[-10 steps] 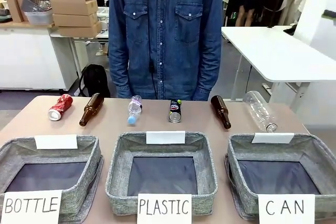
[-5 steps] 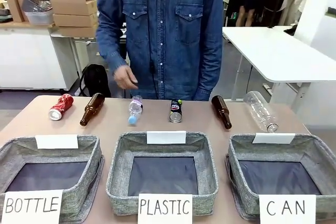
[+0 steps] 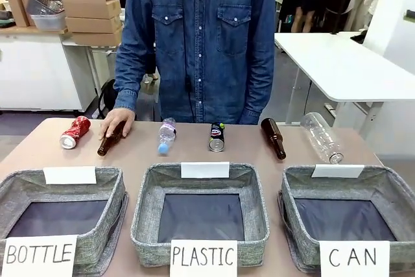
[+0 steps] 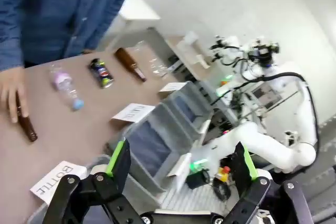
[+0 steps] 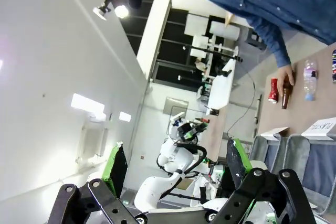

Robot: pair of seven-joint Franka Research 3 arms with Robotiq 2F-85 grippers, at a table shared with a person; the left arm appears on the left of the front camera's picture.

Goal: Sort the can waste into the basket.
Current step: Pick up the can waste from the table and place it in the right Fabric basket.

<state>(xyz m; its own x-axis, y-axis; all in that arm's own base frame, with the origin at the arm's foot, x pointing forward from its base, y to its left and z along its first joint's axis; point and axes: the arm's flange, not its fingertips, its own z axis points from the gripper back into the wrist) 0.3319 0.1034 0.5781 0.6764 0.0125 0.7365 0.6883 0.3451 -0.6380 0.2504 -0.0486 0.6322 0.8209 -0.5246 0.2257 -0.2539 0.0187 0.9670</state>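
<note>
A crushed red can [image 3: 75, 132] lies at the far left of the table, also seen as the red can [image 5: 272, 91] in the right wrist view. A black can [image 3: 216, 137] lies on its side near the middle of the far row; the left wrist view shows this black can [image 4: 101, 73] too. The grey basket [image 3: 293, 189] signed "CAN" stands at the front right with nothing in it. My left gripper [image 4: 182, 142] is open and holds nothing, back from the table. My right gripper [image 5: 175, 143] is open with nothing in it, well away from the cans.
The person's hand [image 3: 117, 121] rests on a brown bottle [image 3: 107, 144] beside the red can. A small clear bottle [image 3: 166, 135], another brown bottle [image 3: 273, 137] and a large clear bottle [image 3: 321, 137] lie in the same row. Baskets signed "BOTTLE" [image 3: 107, 183] and "PLASTIC" [image 3: 146, 186] stand in front.
The person's hand has come up from behind the table and down onto the left brown bottle. The cans and baskets have not moved.
</note>
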